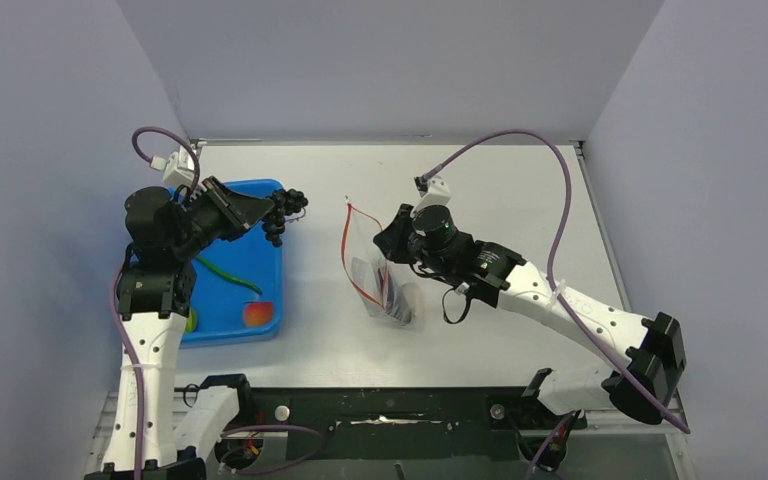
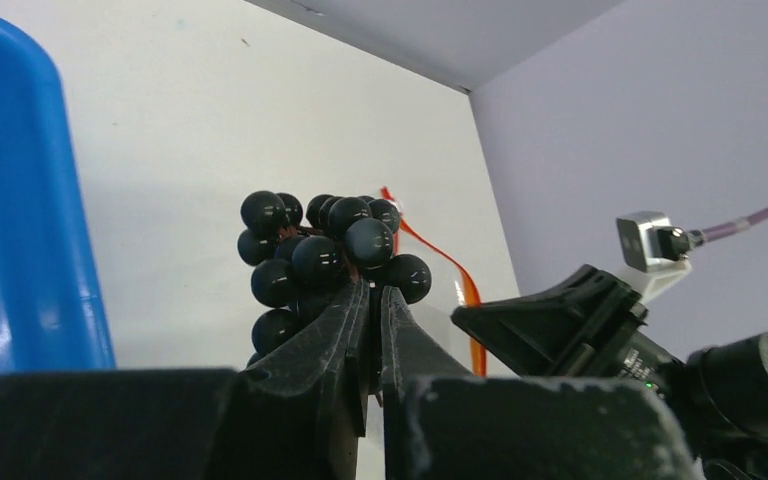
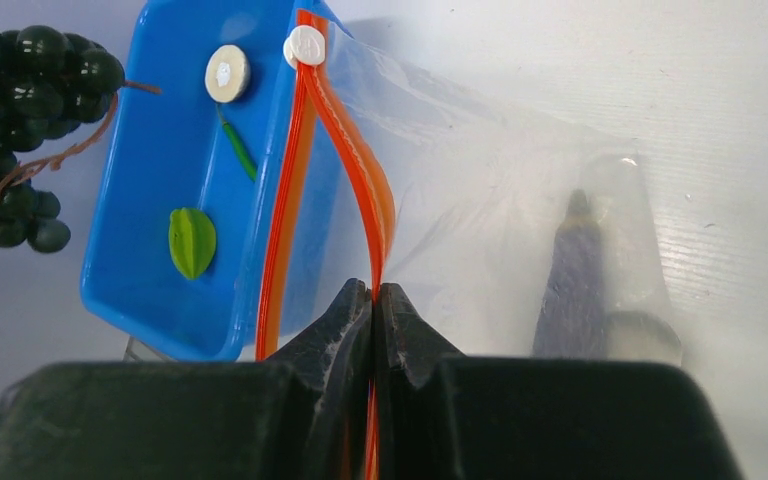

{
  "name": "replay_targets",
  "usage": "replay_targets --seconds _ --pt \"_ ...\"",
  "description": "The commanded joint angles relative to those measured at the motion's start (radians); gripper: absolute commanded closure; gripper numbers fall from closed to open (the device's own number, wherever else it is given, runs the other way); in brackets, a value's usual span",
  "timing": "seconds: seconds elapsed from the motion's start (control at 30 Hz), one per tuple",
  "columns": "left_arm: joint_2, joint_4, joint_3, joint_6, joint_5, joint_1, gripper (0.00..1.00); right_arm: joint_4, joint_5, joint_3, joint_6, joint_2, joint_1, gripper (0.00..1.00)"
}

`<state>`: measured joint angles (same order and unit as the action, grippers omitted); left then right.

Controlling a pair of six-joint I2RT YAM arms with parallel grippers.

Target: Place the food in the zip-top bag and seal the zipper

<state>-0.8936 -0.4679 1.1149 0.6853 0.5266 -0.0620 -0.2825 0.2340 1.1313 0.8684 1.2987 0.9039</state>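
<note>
Clamping the left gripper [image 2: 375, 290] nearly shut on the stem of the grape bunch [image 2: 320, 255], and holding that dark cluster up over the far right corner of the blue tray [image 1: 272, 262], clear of its rim. Pinching one lip of the zipper [image 3: 355, 130] in the nearly closed right gripper [image 3: 373, 290], propping the zip-top bag [image 3: 480, 200] up off the table so its mouth gapes as a narrow red loop. Looking rightward from the grapes to that mouth, just across a bare strip of table between tray and bag. Running the red strip's long axis from near to far, so probably needing a sideways approach square to it, with the left arm nearer and already loaded. Noting something dark and long [image 3: 572, 280] already lying deep in the bag. Leaving the green pod [image 1: 228, 272], orange-red fruit [image 1: 257, 314] and pale disc [image 3: 227, 72] waiting in the tray. Judging the slot tight for so knobbly a bunch, and risking a snag on the free lip.
</note>
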Motion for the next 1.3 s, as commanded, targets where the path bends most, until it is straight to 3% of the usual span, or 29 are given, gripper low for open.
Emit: replay_targets --seconds 0.0,0.77,1.27 --pt "0.04 0.14 0.002 0.087 0.038 0.056 1.0 0.055 0.008 0.061 -0.006 0.006 0.006 1.0" --pt "0.053 0.445 -0.217 0.338 -0.05 0.367 1.0 0.048 0.008 0.108 -0.025 0.029 0.0 1.0" --pt "-0.043 0.383 -0.268 0.317 -0.18 0.428 1.0 0.059 -0.026 0.099 -0.029 0.028 0.003 1.0"
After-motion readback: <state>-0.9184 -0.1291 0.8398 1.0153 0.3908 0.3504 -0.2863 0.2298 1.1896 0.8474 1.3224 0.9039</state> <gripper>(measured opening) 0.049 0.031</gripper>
